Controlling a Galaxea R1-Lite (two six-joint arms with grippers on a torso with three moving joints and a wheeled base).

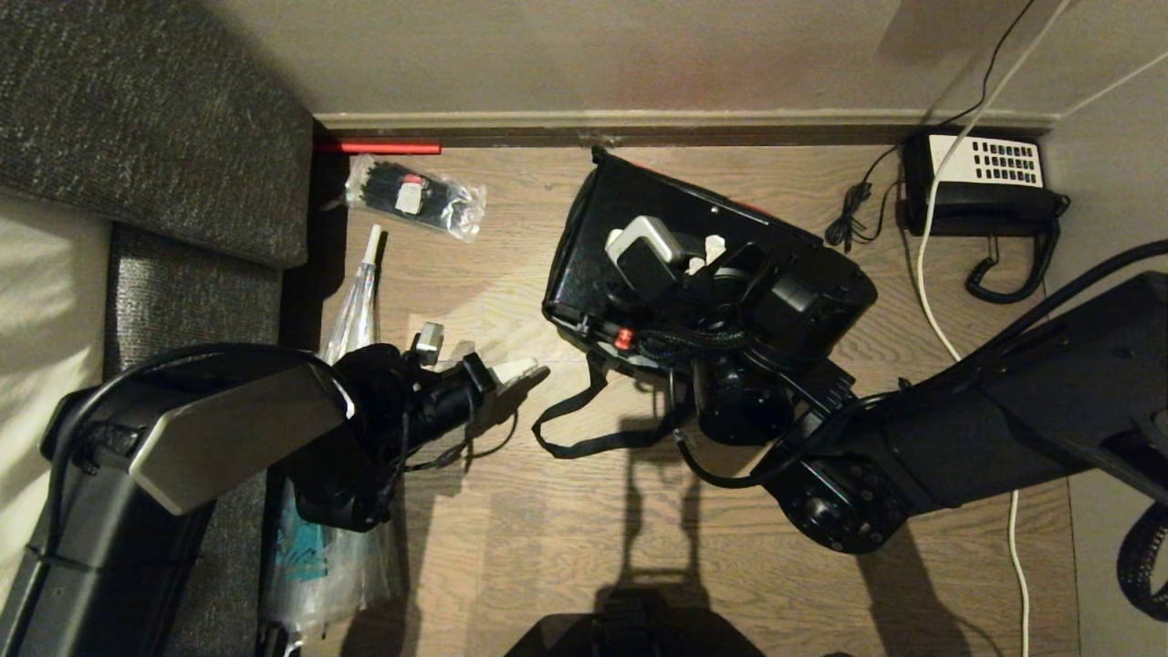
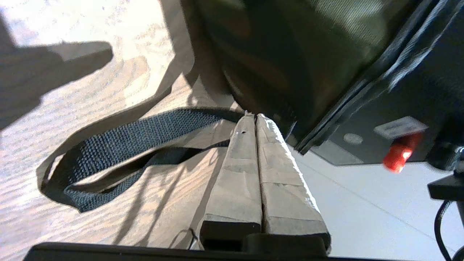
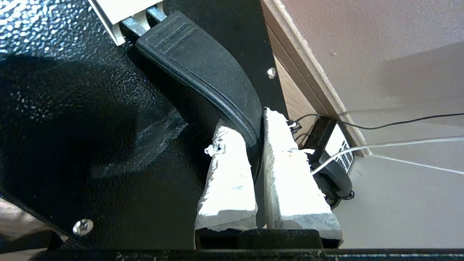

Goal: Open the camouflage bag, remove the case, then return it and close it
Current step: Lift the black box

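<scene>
Seen from the head, the case [image 1: 602, 246] sits glossy and black in the camouflage bag near the skirting board, with the right gripper [image 1: 703, 260] on top of it and the right arm stretching in over the boards. A black strap [image 1: 584, 429] loops out across the floor beside the case, and the left gripper [image 1: 525, 374] hangs just short of that loop, its pale fingers drawn together on nothing. A desk telephone [image 1: 990, 192] lies in the corner, well apart, and clear plastic bags [image 1: 415, 196] lie by the grey sofa [image 1: 155, 128]. From the left wrist, the left gripper's [image 2: 253, 117] fingers [image 2: 235, 174] press flat against each other; just beyond their tips the strap [image 2: 119, 145] curls on the boards, and to one side rises the dark camouflage bag [image 2: 290, 54], with the case [image 2: 391, 119] and its red button [image 2: 398, 157] in it. From the right wrist, the right gripper [image 3: 250, 130] is clamped on the case's curved black handle [image 3: 210, 69], one white finger [image 3: 226, 181] on each side, above the speckled black case [image 3: 79, 119] top.
</scene>
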